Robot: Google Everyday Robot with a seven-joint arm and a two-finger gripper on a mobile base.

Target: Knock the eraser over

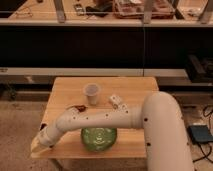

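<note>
Left of the bowl, at the table's front corner: the gripper (40,146) hung low over the edge of the table (135,87), well to the left of the green bowl (112,136).
Gripper's state: could not be told; the wrist end showed only as a pale shape against the wood.
Arm: the white arm (100,119) reached from the right of the bowl, crossed just behind it and sloped down to its left.
Eraser: partly visible; a dark corner of it showed just behind the wrist, left of the bowl near the front corner.
Cup: a pale cup (91,93) stood upright behind the bowl, well apart from it.
Packet: a white packet (116,101) lay behind the bowl and a little to its right, close to the arm.
Brown piece: a flat brown piece (77,107) lay behind and left of the bowl, just beside the arm's far side.
Step in hand: seemingly the contact itself, with the gripper down at the height of a small block.
How to do it well: a short sideways nudge against the upper part of the eraser should tip it rather than slide it.
Direction: pushing toward the bowl looked safer than outward, since the table's edge was so near.
Risk: a sweep too broad might push the eraser off the table, or drag the forearm into the bowl.
</note>
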